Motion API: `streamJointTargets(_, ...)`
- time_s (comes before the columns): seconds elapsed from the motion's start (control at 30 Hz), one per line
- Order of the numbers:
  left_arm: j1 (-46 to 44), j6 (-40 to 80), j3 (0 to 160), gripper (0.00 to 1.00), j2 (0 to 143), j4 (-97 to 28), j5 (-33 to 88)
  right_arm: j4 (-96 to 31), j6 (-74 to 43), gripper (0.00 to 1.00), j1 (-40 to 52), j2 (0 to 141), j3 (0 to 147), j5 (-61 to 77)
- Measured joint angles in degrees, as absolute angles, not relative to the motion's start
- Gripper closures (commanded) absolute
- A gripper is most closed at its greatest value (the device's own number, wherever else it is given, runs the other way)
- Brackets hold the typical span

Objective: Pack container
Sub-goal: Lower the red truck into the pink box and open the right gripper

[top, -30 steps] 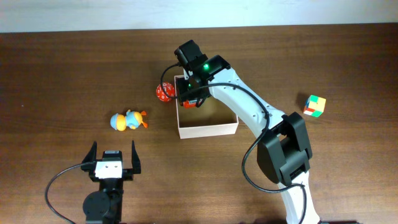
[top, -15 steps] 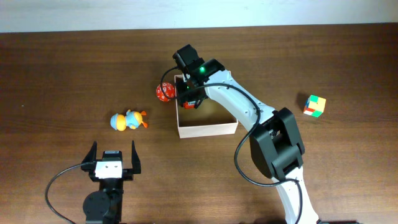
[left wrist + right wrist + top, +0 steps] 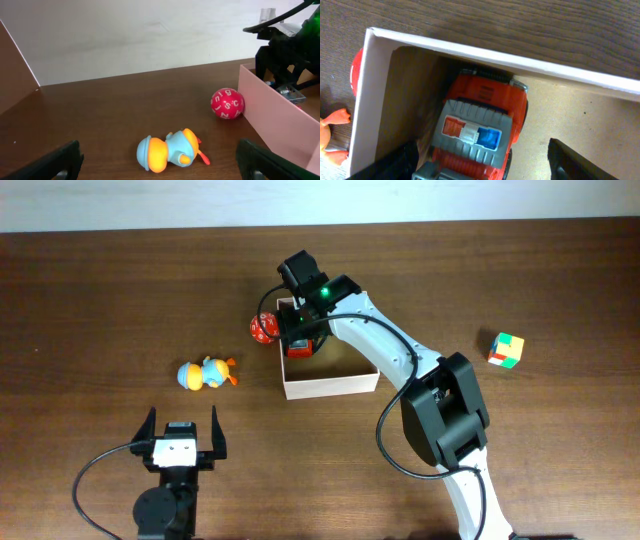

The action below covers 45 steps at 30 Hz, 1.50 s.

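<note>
1. Since a second ago, the container (image 3: pixel 330 387) has slid a little to the left on the counter (image 3: pixel 100 300), and the right end effector (image 3: pixel 482 160) has spread its fingers wider.
2. You will find the container near the middle of the counter, with white outer walls and a tan floor. A red toy truck (image 3: pixel 480 125) lies in its far left corner, nose against the wall.
3. The right end effector hangs over that corner with its fingers apart on either side of the truck. The right finger is clear of it; you cannot tell whether the left one touches.
4. The truck carries a grey roof with a red, white and blue light bar. No writing on it is readable, and the wrist view cuts off its rear.
5. A red ball (image 3: pixel 227 103) sits just outside the container's left wall. Its white characters include an "S" and a "C"; the others are too small to read.
6. A blue and orange duck toy (image 3: pixel 207 374) lies further left, and a coloured puzzle cube (image 3: pixel 506 349) lies well apart on the right.
7. The left end effector (image 3: pixel 183 423) waits at the near edge, fingers spread wide and holding nothing.
</note>
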State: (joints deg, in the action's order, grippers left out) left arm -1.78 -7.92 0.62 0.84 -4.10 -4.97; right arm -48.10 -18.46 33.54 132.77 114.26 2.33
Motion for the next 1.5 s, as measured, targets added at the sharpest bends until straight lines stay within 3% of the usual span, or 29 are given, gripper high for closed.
streamJointTargets(0.33, -1.78, -7.92, 0.62, 0.01, 0.84, -4.10, -4.97, -50.26, -17.15, 0.22, 33.30, 132.77, 114.93, 2.37)
streamJointTargets(0.73, -1.78, -7.92, 0.62, 0.01, 0.84, -4.10, -4.97, -60.64, -13.72, 0.18, 30.81, 132.70, 127.00, 2.26)
streamJointTargets(1.5, -1.78, -7.90, 0.62, 0.01, 0.84, -4.10, -4.97, -77.25, -12.88, 0.18, 30.68, 132.70, 127.22, -2.09)
